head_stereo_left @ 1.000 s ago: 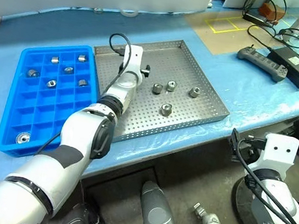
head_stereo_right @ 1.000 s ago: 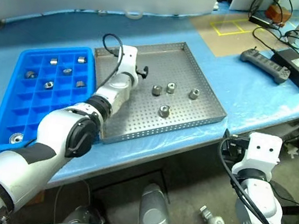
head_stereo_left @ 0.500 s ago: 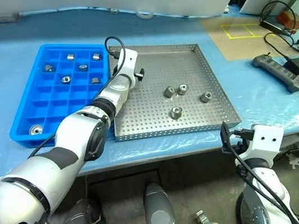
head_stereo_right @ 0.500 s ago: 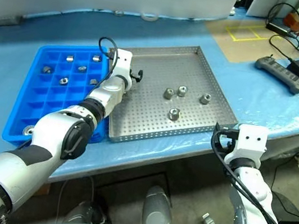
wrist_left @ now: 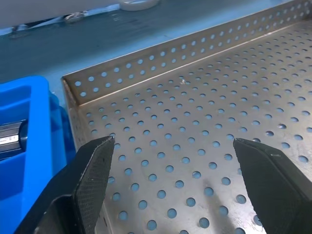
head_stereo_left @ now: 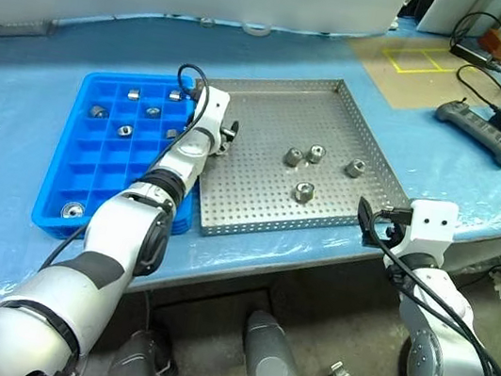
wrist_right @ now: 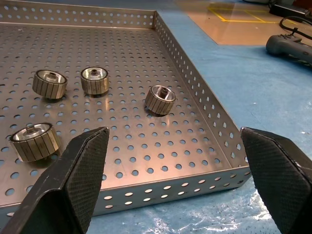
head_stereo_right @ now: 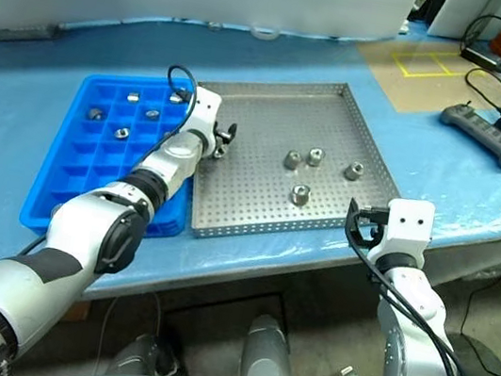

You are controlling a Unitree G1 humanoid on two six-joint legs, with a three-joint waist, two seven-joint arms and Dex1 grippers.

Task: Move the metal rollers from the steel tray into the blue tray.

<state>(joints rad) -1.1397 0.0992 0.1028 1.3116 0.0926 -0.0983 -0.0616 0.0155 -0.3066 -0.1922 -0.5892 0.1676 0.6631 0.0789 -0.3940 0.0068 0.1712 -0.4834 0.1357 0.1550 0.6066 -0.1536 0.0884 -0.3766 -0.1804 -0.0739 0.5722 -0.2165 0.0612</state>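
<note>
Four ribbed silvery metal rollers [wrist_right: 160, 99] are lying in the perforated steel tray [head_stereo_left: 258, 199]; seven are sitting in the blue tray [head_stereo_left: 92, 168] of gridded plastic. The left gripper [wrist_left: 175, 170] and right gripper [wrist_right: 175, 165] are both gaping wide, holding nothing

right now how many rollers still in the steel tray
4 metal rollers in the steel tray: two side by side mid-tray, one towards the right rim, one nearer the front.
</note>
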